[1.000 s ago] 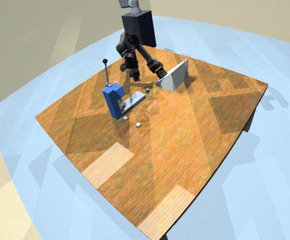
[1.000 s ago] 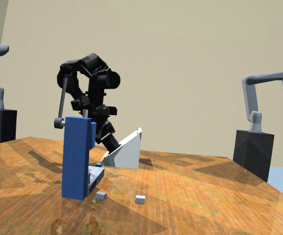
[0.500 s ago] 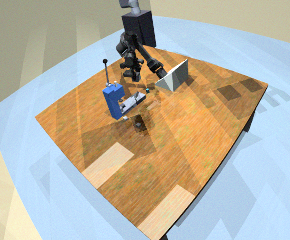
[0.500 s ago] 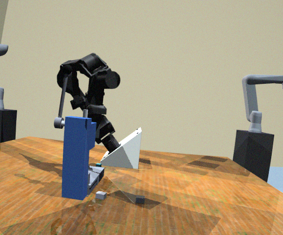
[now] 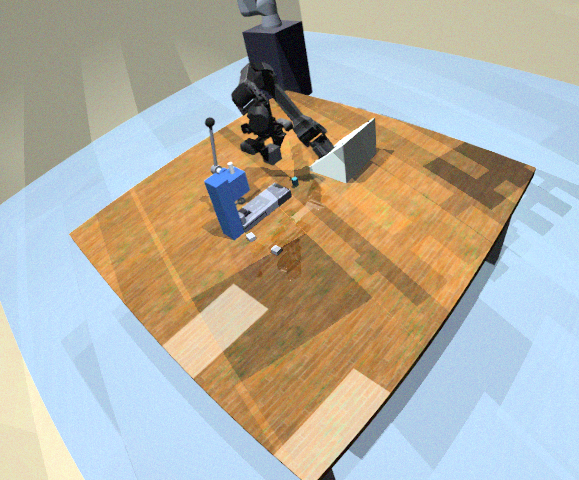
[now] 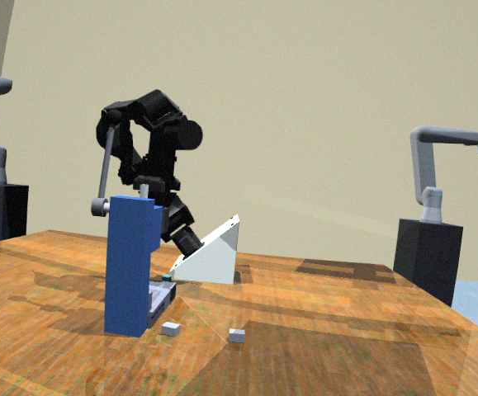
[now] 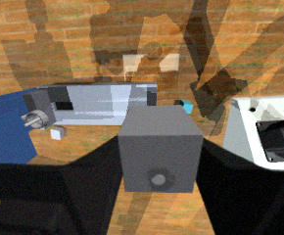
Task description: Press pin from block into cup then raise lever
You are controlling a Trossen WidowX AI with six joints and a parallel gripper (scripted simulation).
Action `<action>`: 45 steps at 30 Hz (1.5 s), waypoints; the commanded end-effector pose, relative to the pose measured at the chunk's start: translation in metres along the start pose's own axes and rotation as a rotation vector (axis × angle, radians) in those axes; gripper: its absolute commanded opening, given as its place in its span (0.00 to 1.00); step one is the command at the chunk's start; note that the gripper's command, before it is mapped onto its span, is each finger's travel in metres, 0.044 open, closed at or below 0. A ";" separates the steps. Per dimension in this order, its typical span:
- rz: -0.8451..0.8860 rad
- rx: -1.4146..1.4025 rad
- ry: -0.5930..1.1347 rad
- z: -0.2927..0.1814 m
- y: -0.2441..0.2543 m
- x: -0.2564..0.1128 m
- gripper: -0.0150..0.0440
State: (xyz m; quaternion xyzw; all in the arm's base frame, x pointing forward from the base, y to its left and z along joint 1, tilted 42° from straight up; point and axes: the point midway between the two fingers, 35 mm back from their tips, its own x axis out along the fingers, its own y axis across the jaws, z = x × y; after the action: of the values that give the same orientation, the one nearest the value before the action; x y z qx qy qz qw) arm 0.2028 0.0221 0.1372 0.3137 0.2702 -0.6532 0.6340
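- Carrying the dark grey square block (image 5: 271,153) (image 7: 160,149) over the brown plank-patterned table (image 5: 408,217) (image 6: 315,366) (image 7: 147,215), the black two-fingered gripper (image 5: 267,147) (image 7: 156,134) risks, from the top view, clipping the blue C-shaped press frame (image 5: 227,206) (image 6: 128,264) (image 7: 7,127) if it swings in too low.
- That view shows the grey metal lever with a black ball knob (image 5: 213,147) (image 6: 106,162) standing up; an early brush against it could drop the punch.
- Light patches and brown shadows cross the table, with pale blue floor and beige walls beyond.
- In the exterior view the frame partly hides the long pale grey press bed (image 5: 266,206) (image 6: 162,296) (image 7: 103,105), so a sideways error might go unnoticed there.
- Plain beige wall fills the background, with grey robot arms on dark pedestals at both sides.
- In the wrist view the fingers are clamped on the block, off the bed; a slight twist in the grip would set its round pin (image 7: 159,179) down out of line with the punch.
- Shadows streak the planks there, and could blur the bed's edges.
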 end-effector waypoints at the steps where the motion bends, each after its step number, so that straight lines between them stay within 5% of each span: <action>1: 0.002 0.011 0.001 -0.004 0.007 0.012 0.25; 10: 0.004 0.013 -0.002 -0.013 0.029 0.062 0.25; 42: 0.004 0.014 -0.004 -0.013 0.030 0.113 0.25; 45: 0.007 0.018 0.001 -0.013 0.031 0.106 0.39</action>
State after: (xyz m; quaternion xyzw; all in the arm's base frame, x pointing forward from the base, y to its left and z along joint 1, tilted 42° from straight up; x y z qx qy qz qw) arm 0.2346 -0.0393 0.0498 0.3183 0.2645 -0.6526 0.6347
